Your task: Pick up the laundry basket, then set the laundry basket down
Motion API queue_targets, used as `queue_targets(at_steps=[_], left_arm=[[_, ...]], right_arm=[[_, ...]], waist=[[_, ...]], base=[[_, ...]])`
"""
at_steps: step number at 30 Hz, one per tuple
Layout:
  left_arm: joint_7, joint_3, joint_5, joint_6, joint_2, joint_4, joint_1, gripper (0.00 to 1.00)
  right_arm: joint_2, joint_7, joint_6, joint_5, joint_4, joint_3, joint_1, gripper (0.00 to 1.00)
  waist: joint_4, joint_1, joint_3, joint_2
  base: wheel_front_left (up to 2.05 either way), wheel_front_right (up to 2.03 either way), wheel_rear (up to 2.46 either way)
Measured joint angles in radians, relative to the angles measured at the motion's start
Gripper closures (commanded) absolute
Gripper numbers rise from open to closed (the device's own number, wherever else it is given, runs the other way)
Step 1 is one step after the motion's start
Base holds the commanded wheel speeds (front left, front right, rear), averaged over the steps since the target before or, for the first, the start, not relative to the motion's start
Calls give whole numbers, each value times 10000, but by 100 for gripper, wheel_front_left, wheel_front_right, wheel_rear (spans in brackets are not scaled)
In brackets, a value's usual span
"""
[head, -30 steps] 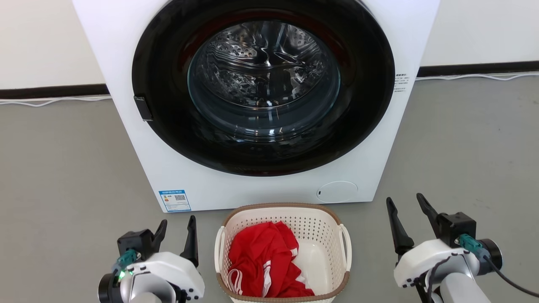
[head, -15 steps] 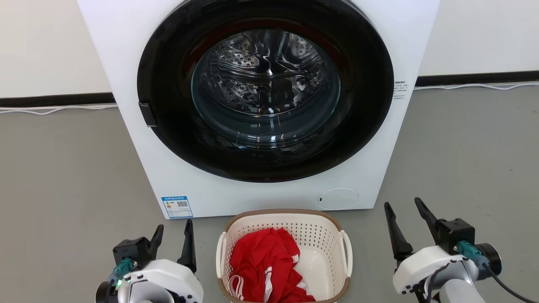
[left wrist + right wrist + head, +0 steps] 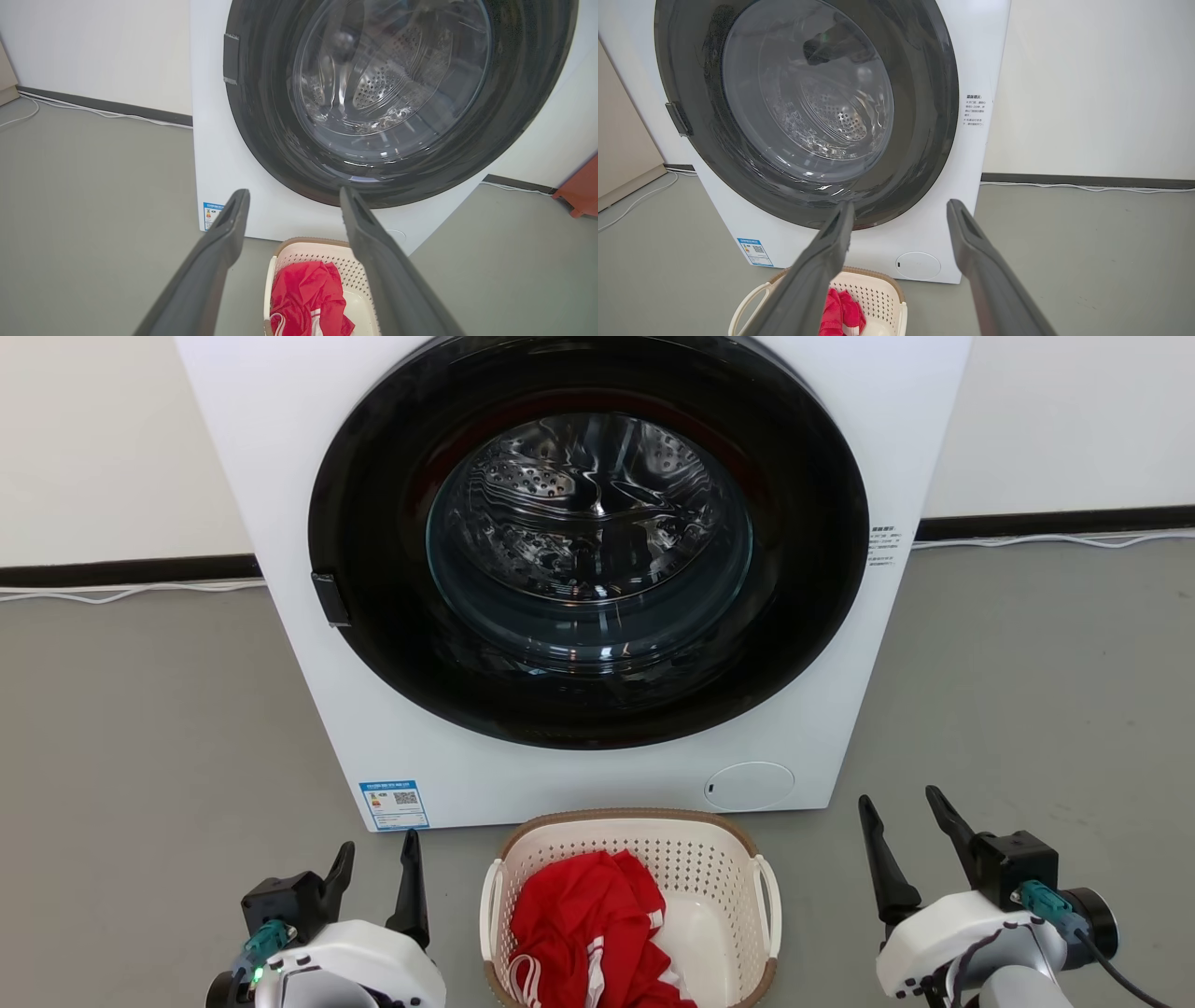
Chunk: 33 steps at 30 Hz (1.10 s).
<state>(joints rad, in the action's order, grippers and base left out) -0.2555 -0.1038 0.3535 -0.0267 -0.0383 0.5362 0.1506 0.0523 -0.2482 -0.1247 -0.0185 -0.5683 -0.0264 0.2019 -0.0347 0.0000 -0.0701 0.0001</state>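
One grey floor (image 3: pixel 140 756) bearing laundry basket (image 3: pixel 709 859), white wall (image 3: pixel 93 439), black skirting (image 3: pixel 121 569)

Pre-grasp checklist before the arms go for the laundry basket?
1. left gripper open and empty: ok.
2. right gripper open and empty: ok.
3. laundry basket upright on the floor, between the two grippers: ok.
4. left handle and right handle uncovered: ok.
5. red garment clear of both handles: ok.
6. Gap between basket and washing machine: cannot tell.
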Motion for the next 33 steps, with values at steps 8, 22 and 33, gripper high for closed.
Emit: queue_targets(at_steps=[8, 22, 33], left_arm=[[0, 25, 77, -8, 0, -58, 0, 0], [196, 75, 587, 12, 82, 577, -829, 100], [548, 236, 1766, 134, 81, 257, -830, 100]], right_arm=[[0, 0, 0, 27, -10, -23, 2, 0], [-77, 222, 12, -602, -635, -77, -933, 100], [-79, 537, 12, -2109, -263, -115, -936, 100]], waist=[[1, 0, 5, 0], [17, 7, 21, 0], [51, 4, 111, 0]], base=[[0, 0, 0], [0, 0, 0], [0, 0, 0]])
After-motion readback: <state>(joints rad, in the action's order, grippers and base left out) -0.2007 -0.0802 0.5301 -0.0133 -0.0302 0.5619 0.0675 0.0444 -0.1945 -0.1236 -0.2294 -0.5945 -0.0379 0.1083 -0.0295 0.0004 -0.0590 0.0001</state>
